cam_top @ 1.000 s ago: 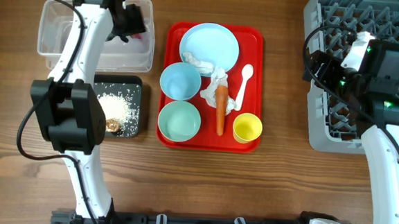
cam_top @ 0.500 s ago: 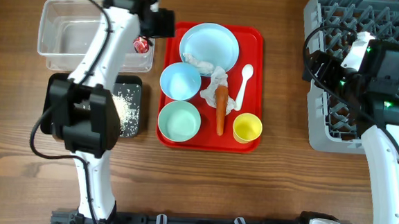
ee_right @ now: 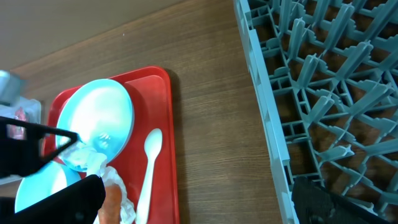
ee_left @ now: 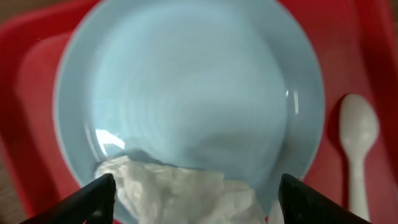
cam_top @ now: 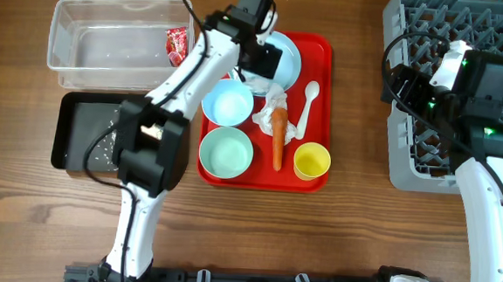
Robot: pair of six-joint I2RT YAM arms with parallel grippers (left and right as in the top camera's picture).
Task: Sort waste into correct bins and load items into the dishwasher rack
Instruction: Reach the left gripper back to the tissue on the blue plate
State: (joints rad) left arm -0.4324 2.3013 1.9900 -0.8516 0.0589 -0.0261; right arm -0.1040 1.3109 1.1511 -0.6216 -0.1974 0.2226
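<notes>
Evidently the crumpled tissue point(ee_left: 180, 190) is the piece in hand. It is draped over the rim of the blue plate point(ee_left: 193, 87) on the red tray point(cam_top: 320, 49), and another tissue is spilled beside the carrot point(cam_top: 278, 134). It is judged very light, soft and easily squashed, so a pinch on the raised folds at the plate's edge is to be preferred. The smooth plate beneath could be nudged or dragged.

The left tool point(ee_left: 199, 198) is held wide open and empty above it, with its 2 fingers astride the tissue. The spoon point(ee_left: 357, 137) lies just beside the plate. The right tool point(ee_right: 196, 202) is spread fully and is empty, at the edge of the rack point(ee_right: 311, 93).
</notes>
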